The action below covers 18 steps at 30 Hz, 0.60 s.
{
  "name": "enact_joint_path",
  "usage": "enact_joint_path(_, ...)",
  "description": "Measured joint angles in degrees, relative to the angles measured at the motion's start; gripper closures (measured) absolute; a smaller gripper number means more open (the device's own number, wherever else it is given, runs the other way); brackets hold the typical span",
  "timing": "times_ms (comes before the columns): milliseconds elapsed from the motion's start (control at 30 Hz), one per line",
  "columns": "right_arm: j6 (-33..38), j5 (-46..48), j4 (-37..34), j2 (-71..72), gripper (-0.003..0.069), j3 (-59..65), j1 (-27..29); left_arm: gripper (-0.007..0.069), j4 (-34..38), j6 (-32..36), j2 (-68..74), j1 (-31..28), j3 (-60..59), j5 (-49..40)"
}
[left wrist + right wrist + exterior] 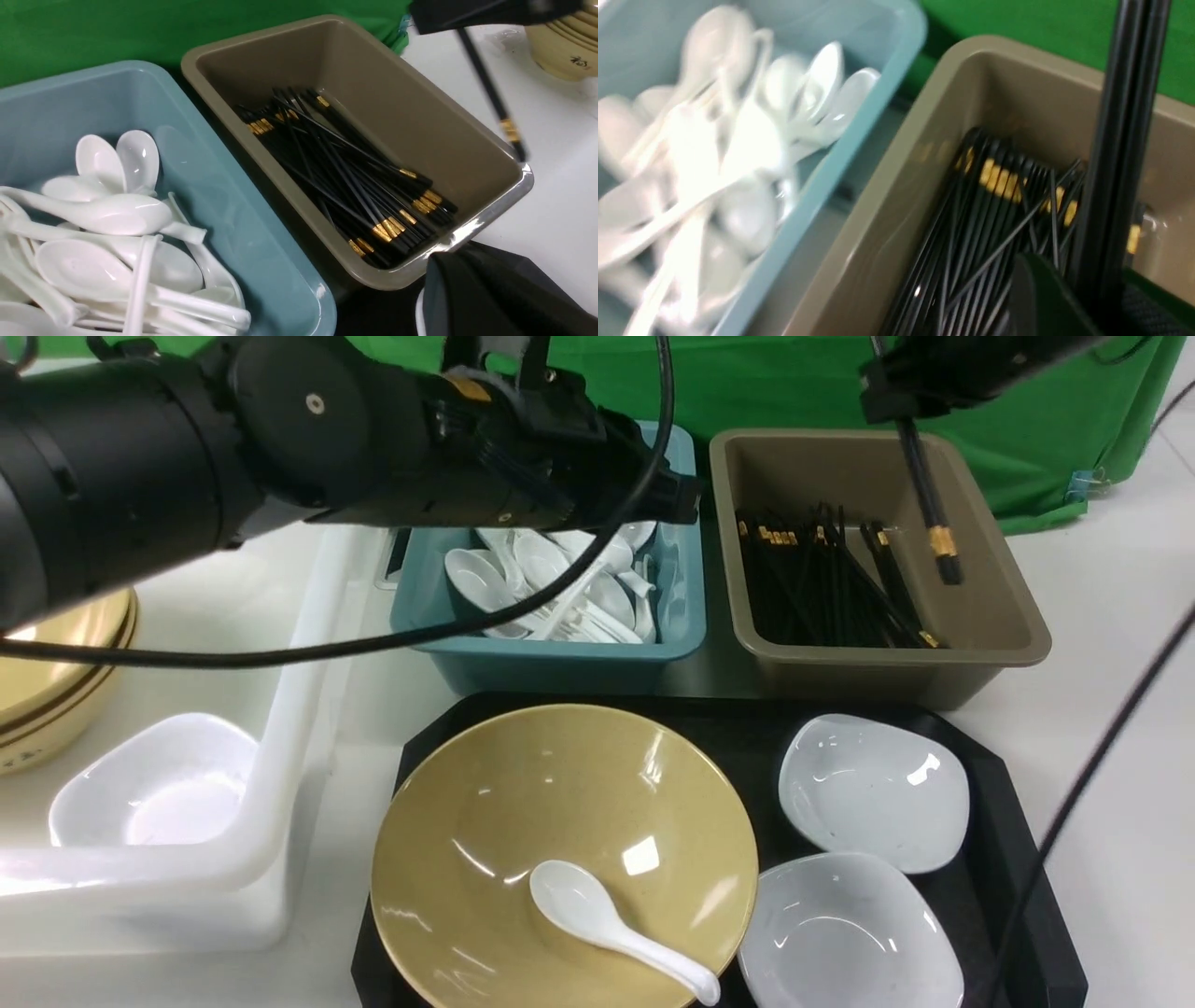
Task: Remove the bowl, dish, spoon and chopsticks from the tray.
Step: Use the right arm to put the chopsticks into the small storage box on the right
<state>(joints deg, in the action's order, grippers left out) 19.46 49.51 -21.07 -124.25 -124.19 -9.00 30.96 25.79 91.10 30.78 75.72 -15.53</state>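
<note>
The wide mustard-yellow bowl (pixel 523 821) sits on the near left of the black tray (pixel 1013 859). The white spoon (pixel 611 926) lies inside it. Two white squarish dishes stand on the tray's right side, one dish (pixel 873 793) behind the other (pixel 850 938). High over the brown bin (pixel 990 625), my right gripper (pixel 898 415) (pixel 1099 298) is shut on the black chopsticks (pixel 929 509) (pixel 1125 140) (pixel 490 100), which hang gold band down. My left gripper (pixel 689 499) (pixel 467 289) hovers shut and empty over the teal bin (pixel 551 667).
The teal bin (pixel 219 186) holds several white spoons, and the brown bin (pixel 373 60) holds several black chopsticks. At the left, a white crate (pixel 280 784) holds a small white dish (pixel 154 793) and a stack of yellow bowls (pixel 56 681). A black cable (pixel 1074 803) crosses the tray's right side.
</note>
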Motion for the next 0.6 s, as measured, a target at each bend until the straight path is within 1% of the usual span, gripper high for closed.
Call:
enact_joint_path(100,-0.94,-5.01,-0.15,-4.95,0.0577,-0.19,0.0,0.0628,0.05,0.0,0.0,0.0,0.0,-2.9)
enact_joint_path(200,-2.22,-6.7,0.51,-6.76,0.0571,-0.19,0.0,0.0628,0.05,0.06,0.0,0.0,0.0,-5.59)
enact_joint_path(233,-3.31,-7.05,1.46,-7.82,0.055,-0.19,0.0,0.0628,-0.01,0.08,0.0,0.0,0.0,-8.22)
enact_joint_path(267,-3.72,-6.91,2.06,-8.21,0.0519,-0.19,0.0,0.0628,-0.12,-0.2,0.0,0.0,0.0,-9.88)
enact_joint_path(333,-6.85,-4.29,5.32,-8.67,0.0389,-0.21,0.0,0.0628,-1.21,-2.62,-0.36,0.0,0.0,-13.78)
enact_joint_path(367,-9.19,-2.3,6.95,-8.73,0.0329,-0.21,0.0,0.0628,-2.35,-4.97,-0.77,0.0,0.0,-15.54)
enact_joint_path(433,-11.93,3.13,9.87,-8.3,0.0232,-0.25,0.11,0.0628,-4.42,-9.14,-1.73,0.0,0.71,-21.16)
enact_joint_path(467,-12.31,5.9,11.08,-7.76,0.0221,-0.25,0.11,0.0628,-5.08,-10.65,-1.97,0.0,1.31,-24.11)
enact_joint_path(500,-12.31,8.28,12.12,-7.24,0.0229,-0.25,0.11,0.0628,-5.46,-11.82,-2.12,0.0,1.84,-26.04)
enact_joint_path(533,-12.06,10.69,13.36,-6.33,0.0256,-0.25,0.11,0.0628,-5.73,-12.73,-2.12,0.0,2.22,-28.71)
enact_joint_path(567,-11.68,13.24,14.01,-5.2,0.0303,-0.25,0.11,0.0628,-6.12,-14.39,-2.12,0.0,2.73,-32.23)
enact_joint_path(600,-10.84,15.44,14.68,-3.91,0.0365,-0.25,0.11,0.0628,-6.35,-15.73,-2.12,0.0,3.03,-34.3)
